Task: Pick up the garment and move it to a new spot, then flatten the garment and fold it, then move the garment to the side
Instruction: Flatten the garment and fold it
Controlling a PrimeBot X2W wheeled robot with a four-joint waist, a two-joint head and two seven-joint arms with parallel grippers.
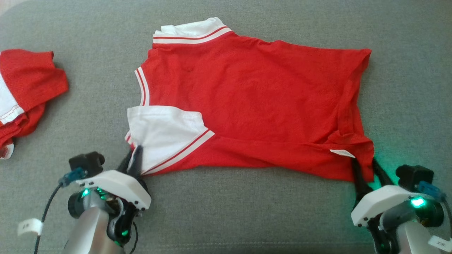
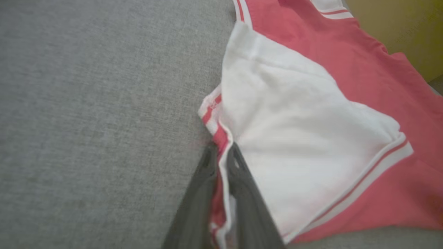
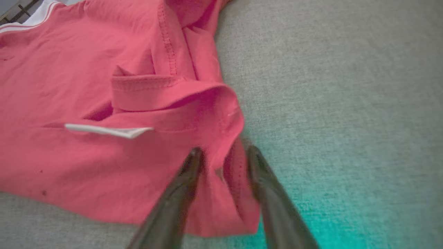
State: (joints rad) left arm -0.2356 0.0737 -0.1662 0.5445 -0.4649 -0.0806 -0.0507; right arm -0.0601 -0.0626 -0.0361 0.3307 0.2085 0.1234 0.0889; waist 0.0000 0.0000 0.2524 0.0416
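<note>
Forward, left fingers point(image 2: 246, 193) closing on garment point(image 1: 247, 98) sleeve, right fingers point(image 3: 268, 193) astride hem

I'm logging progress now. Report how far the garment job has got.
Done: the red garment lies spread, mostly flat, on the grey surface. Under way: the left gripper is closing on its white sleeve at the edge; the right gripper straddles the hem corner, jaws apart. Left: folding it and moving it aside.

Garments: two, spread garment point(image 1: 254, 102) and crumpled garment point(image 1: 26, 88) at left
Grippers: two, left gripper point(image 1: 132, 157) and right gripper point(image 1: 364, 165)
</note>
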